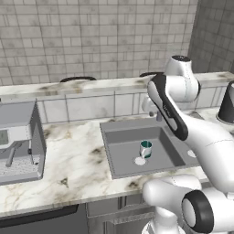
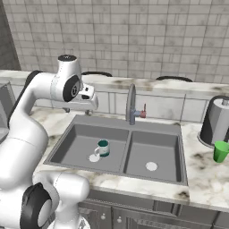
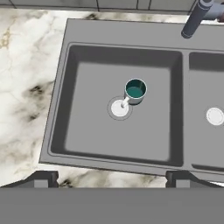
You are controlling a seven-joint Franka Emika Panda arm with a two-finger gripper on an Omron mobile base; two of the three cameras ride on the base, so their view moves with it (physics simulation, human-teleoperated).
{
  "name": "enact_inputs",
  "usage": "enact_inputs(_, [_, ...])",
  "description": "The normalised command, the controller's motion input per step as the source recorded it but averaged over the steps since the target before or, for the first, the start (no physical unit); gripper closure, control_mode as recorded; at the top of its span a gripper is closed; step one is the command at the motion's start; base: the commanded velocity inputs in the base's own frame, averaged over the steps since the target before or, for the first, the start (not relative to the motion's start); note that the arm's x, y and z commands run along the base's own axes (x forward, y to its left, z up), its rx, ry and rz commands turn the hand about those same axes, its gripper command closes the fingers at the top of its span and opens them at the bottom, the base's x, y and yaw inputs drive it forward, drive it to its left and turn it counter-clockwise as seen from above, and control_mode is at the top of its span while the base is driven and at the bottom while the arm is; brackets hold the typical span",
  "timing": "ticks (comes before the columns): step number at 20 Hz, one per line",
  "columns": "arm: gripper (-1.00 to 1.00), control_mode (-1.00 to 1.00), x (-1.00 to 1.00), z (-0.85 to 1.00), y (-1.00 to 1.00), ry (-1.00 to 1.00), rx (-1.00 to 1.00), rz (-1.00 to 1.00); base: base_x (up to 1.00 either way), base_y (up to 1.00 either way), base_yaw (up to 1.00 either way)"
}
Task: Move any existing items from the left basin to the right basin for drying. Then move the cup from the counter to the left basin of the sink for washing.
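Grey tiled wall is filling the background as we are looking through the left base view, with the white-and-brown-veined marble counter [image 1: 73, 155] spreading below it. We are seeing the matte grey double sink [image 1: 119, 125] sunk into that marble, and the small glossy teal-green cup [image 1: 146, 149] is standing upright in the left basin [image 1: 123, 153], just beside its pale round drain [image 1: 140, 161]. A boxy grey coffee machine [image 1: 20, 141] is sitting on the marble well to the left.

Swinging to the right base view, we are watching the white arm reaching over the counter's left part, its gripper [image 2: 89, 107] hanging above the sink's left rim; from here we cannot tell how far its fingers are parted. The teal-green cup [image 2: 103, 147] is resting near the middle of the left basin [image 2: 76, 145], touching or nearly touching the drain [image 2: 94, 157]. The right basin [image 2: 156, 150] is holding just its own pale drain [image 2: 151, 166]. A curved grey tap [image 2: 131, 103] is rising behind the divider. Far right, a bright green cup [image 2: 220, 150] is standing on the counter [image 2: 203, 170] in front of a dark paper towel holder with a pale roll in it.

Now in the hand view, we are looking straight down: the two dark fingertips [image 3: 41, 178] are sitting wide apart at the bottom corners, gripping nothing. The teal-green cup [image 3: 135, 90] is standing well beyond them in the left basin [image 3: 87, 127].
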Motion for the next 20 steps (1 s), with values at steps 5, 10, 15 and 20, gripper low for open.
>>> enact_inputs(5, [-1.0, -1.0, -0.09, -0.28, -0.06, 0.0, 0.0, -0.03, 0.0, 0.0, 0.0])
enact_inputs(10, [-1.0, -1.0, 0.0, -0.28, -0.11, 0.0, 0.0, -0.08, 0.0, 0.0, 0.0])
enact_inputs(15, [-1.0, -1.0, 0.0, -0.25, -0.14, 0.01, 0.0, -0.07, 0.0, 0.0, 0.0])
enact_inputs(20, [-1.0, -1.0, 0.04, -0.21, -0.13, 0.05, 0.0, -0.06, 0.0, 0.0, 0.0])
